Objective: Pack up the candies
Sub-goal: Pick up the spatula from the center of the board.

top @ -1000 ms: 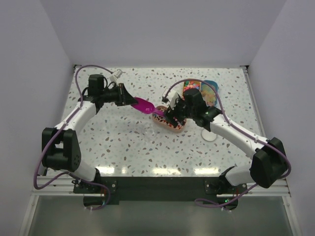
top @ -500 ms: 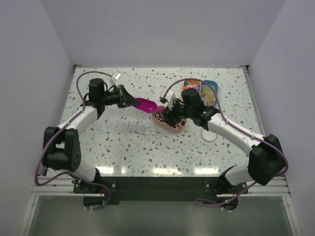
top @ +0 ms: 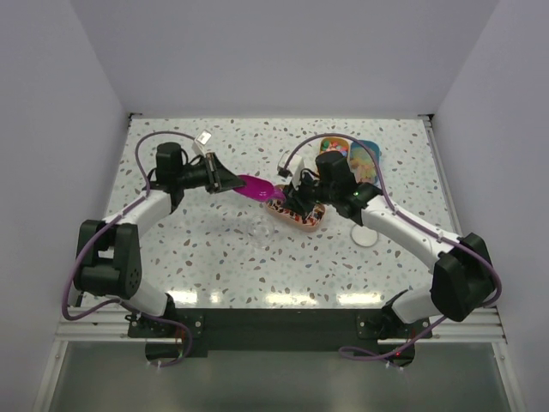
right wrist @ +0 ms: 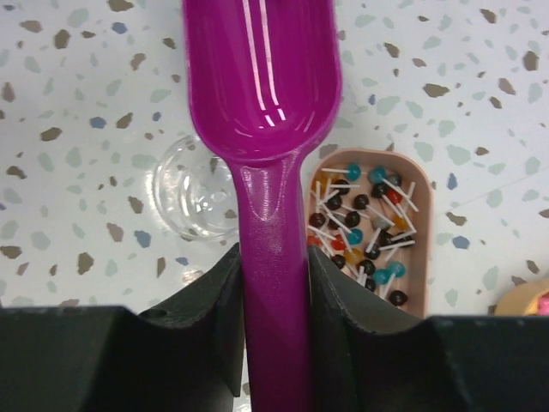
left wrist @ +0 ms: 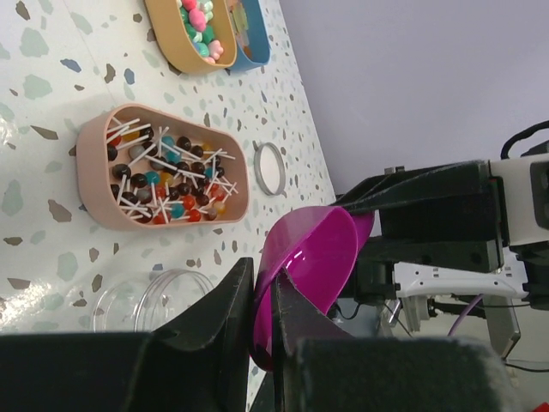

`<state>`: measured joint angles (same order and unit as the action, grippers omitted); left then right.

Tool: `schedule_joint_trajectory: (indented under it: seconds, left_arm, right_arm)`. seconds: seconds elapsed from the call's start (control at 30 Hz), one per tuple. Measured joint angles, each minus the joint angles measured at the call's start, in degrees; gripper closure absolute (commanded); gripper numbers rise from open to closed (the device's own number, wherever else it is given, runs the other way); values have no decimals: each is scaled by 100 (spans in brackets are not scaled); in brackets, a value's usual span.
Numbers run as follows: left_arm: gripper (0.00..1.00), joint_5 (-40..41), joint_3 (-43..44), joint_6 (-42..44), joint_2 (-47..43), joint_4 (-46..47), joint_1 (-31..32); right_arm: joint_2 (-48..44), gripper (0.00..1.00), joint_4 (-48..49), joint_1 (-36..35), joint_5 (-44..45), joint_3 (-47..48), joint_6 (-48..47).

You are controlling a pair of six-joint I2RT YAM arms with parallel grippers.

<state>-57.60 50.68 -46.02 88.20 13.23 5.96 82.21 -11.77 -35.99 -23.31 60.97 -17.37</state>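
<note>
centrally, the candies [left wrist: 167, 176] lay in the pink tray [left wrist: 93, 180], none in the empty purple scoop [right wrist: 262, 77]. the right gripper [right wrist: 274, 283] clamped the scoop's handle; the left gripper [left wrist: 262, 287] pinched its bowl rim, both nearly closed. risk: if either arm pulled before the other let go, the scoop could twist free and strike the tray, scattering candies. count: one scoop, one clear jar [right wrist: 193, 184], one lid ring [left wrist: 272, 168], one pink tray, one tan tray [left wrist: 169, 50], one blue tray [left wrist: 257, 45], two grippers.

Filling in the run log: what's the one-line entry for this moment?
left gripper: shut on purple scoop bowl rim | right gripper: shut on scoop handle | scoop: empty | candies: in pink tray | clear container: empty
</note>
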Motion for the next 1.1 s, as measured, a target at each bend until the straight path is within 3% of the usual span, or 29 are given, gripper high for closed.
schedule_joint_trajectory:
  seconds: [0.2, 0.5, 0.6, 0.63, 0.9, 0.93, 1.1]
  left_arm:
    - [100, -28, -24, -114, 31, 146, -20]
    - [91, -96, -72, -142, 214, 236, 46]
    - [81, -149, -76, -166, 334, 256, 138]
    - [70, -184, -76, -181, 363, 286, 181]
    - [41, 72, -13, 50, 470, 114, 240]
    - [33, 155, 46, 133, 470, -9, 236]
    - [25, 1051, 662, 901, 470, -962, 238]
  right_arm:
    - [2, 96, -90, -31, -125, 20, -74]
    - [-101, 100, -341, -35, -11, 22, -39]
    - [-262, 100, -507, -37, 76, 22, -7]
    - [-317, 100, -599, -42, 122, 22, 2]
    - [-518, 100, -1139, -66, 566, 151, 31]
    - [-520, 100, -1283, -63, 702, 229, 26]
    - [-522, 100, -2129, -59, 1626, 811, 35]
